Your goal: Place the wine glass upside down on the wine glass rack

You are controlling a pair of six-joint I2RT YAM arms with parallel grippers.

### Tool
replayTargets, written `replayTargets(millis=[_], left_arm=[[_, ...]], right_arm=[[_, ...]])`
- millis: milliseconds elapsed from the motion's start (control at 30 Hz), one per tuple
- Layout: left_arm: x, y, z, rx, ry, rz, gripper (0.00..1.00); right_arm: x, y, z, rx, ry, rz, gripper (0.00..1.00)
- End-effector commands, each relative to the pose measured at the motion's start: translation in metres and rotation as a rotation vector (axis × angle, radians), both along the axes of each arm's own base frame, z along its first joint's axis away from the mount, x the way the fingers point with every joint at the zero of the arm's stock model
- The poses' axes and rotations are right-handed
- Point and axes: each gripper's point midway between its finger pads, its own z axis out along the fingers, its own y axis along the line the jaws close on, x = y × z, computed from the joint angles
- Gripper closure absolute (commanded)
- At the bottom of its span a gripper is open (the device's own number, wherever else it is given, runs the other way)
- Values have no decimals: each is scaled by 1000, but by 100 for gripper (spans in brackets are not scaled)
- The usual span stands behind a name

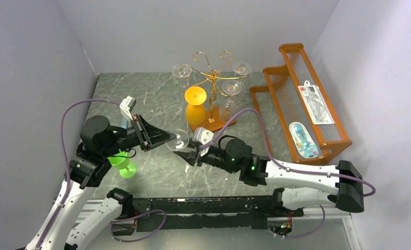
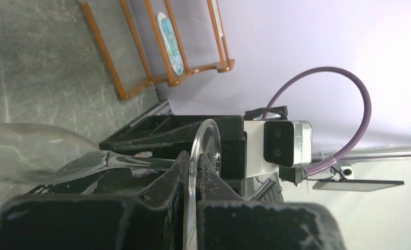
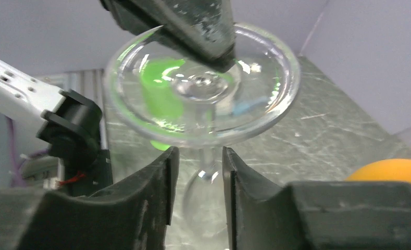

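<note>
A clear wine glass [image 1: 178, 139] hangs in the air between my two grippers, above the table's middle. My left gripper [image 1: 167, 139] is shut on the rim of its round foot; the left wrist view shows the foot [image 2: 203, 136] pinched edge-on between the fingertips, stem and bowl running left. In the right wrist view the foot [image 3: 260, 99] is on top and the bowl is below. My right gripper [image 3: 199, 159] is open, its fingers either side of the stem with gaps. The gold wire rack [image 1: 212, 73] stands behind on its brown wooden base [image 1: 225, 124].
Several clear glasses hang on the rack's arms. An orange glass [image 1: 195, 107] hangs upside down at the rack's front. A green glass [image 1: 122, 163] stands by the left arm. The orange slatted shelf [image 1: 297, 104] with packets sits at the right, and shows in the left wrist view [image 2: 156, 57].
</note>
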Motion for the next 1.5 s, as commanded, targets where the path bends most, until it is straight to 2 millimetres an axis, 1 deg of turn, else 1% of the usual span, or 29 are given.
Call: replayTargets(millis=[0,67,100,167,200,233,367,400,433,533,600,667,733,900,1000,1100,1200,1267,1300,1333,1400,1467], left_arm=[[10,11,18,77,-114,88,95],[19,17,21,116,-139,146,95],[24,20,23,133,-152,173,95],[38,23,28,165,-176,220,95],[43,25,33,176,-195,240,95],[52,25,35,194,-209,257,95],[87,33,57,270,-291,370,95],[97,37,65,293,-318,409,95],[104,42,80,307,-355,451,95],[131,59,100,379,-410,585,95],[146,64,113,409,-446,637,95],[158,62,126,418,-476,651,95],[170,53,137,415,-511,635,95],[216,35,142,404,-545,590,95],[238,15,151,351,-640,532,95],[258,1,155,320,-713,508,95],[279,-10,149,322,-728,488,95],[292,-20,136,327,-693,455,95],[294,-23,135,318,-681,445,95],[297,-26,130,312,-660,428,95],[302,-27,117,315,-594,429,95],[309,-23,103,313,-504,451,95]], right_arm=[[-10,-8,18,75,54,22,50],[-14,-16,21,98,79,28,39],[-17,-21,23,111,87,33,35],[-21,-33,27,132,103,33,32],[-22,-38,29,140,109,30,32],[-23,-47,34,156,107,18,31],[-25,-69,46,194,159,-13,31],[-25,-74,49,206,165,-21,31],[-26,-79,54,217,168,-24,31],[-26,-91,65,251,176,-41,31],[-26,-97,71,266,183,-56,31],[-24,-102,75,280,193,-73,31],[-24,-105,79,292,200,-77,31],[-26,-105,86,311,233,-69,31],[-28,-102,85,296,269,-59,30],[-31,-99,82,287,296,-42,30],[-33,-97,79,295,326,-32,29],[-35,-95,76,304,351,-20,29],[-36,-94,74,306,358,-14,29],[-37,-93,73,311,369,-8,29],[-38,-91,68,310,385,-5,29],[-38,-88,64,303,393,-2,32]])
